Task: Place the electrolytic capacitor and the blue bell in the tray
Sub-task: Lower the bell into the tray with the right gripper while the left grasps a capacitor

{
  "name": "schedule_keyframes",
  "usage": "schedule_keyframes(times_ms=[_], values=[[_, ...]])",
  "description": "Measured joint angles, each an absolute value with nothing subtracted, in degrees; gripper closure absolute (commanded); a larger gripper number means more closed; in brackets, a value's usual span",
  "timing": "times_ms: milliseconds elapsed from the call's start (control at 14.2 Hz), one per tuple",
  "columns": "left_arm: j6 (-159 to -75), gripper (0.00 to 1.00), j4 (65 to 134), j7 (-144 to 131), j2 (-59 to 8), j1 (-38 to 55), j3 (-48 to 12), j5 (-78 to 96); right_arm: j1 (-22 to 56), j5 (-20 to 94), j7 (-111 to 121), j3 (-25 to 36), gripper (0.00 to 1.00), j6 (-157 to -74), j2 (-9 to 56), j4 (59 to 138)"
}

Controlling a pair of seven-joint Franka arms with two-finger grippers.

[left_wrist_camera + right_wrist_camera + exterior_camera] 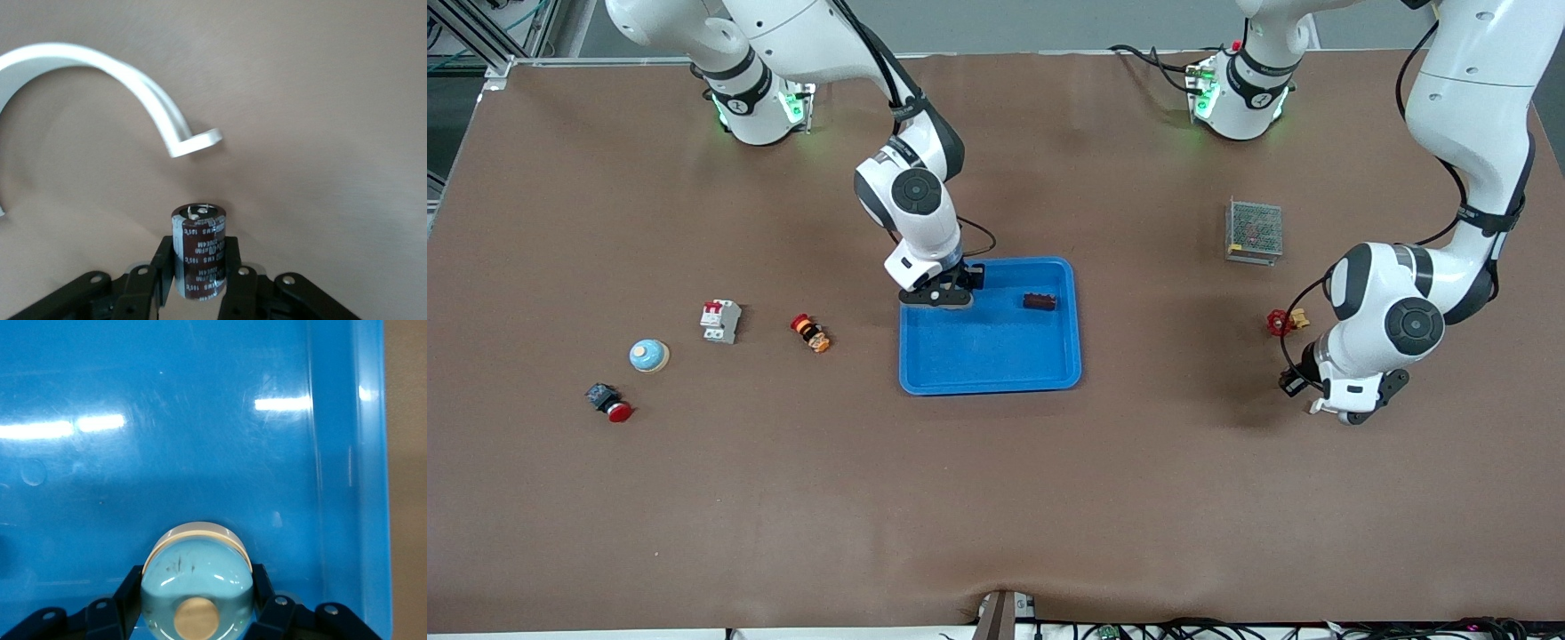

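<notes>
we see the right gripper [947,293] over the corner of the blue tray [996,373] nearest the right arm's base, its fingers [127,600] clamped on a blue bell [197,587] with a cream rim and a tan button. the left gripper [1316,400] is low at the left arm's end of the table [996,516], its fingers [230,273] closed on the electrolytic capacitor [199,253], a dark brown can held on its side; whether it touches the table we cannot tell. a white curved bracket [133,80] lies near it. a small dark brown block [1040,301] lies in the tray. a second bell [648,355], a white breaker [720,320] and a red button [609,402] lie toward the right arm's end.
</notes>
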State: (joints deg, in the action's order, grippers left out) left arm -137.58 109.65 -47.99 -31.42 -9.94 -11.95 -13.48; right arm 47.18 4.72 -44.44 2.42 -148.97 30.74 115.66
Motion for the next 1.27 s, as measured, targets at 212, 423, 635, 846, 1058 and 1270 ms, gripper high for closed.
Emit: schedule_keyframes(times_ms=[212, 423, 635, 846, 1058, 1270], values=[[-137.55, 1.0, 108.06, -51.8, -30.96, -7.46, -12.01, -13.48, 47.56, 4.68, -44.45, 2.42, 0.39, -148.97, 30.74, 115.7], [-137.54, 1.0, 106.5, -58.23, -30.93, -3.48, -12.16, -13.48, 47.85, 4.66, -44.48, 2.43, 0.0, -148.97, 30.76, 115.81], [-137.51, 1.0, 104.94, -64.99, -30.93, 0.76, -12.27, -13.48, 47.85, 4.65, -44.5, 2.56, 0.0, -149.08, 30.76, 115.83], [-137.46, 1.0, 104.13, -70.89, -30.93, 4.05, -12.3, -13.48, 47.85, 4.57, -44.42, 2.83, 0.0, -148.93, 30.5, 115.62], [-137.46, 1.0, 103.45, -76.81, -30.95, 7.04, -12.36, -13.47, 47.39, 4.48, -43.29, 3.46, 0.0, -144.38, 28.28, 114.48], [-137.46, 1.0, 102.3, -84.67, -31.22, 11.13, -12.39, -13.47, 43.4, 4.46, -36.16, 4.07, 0.0, -135.63, 24.12, 113.12]])
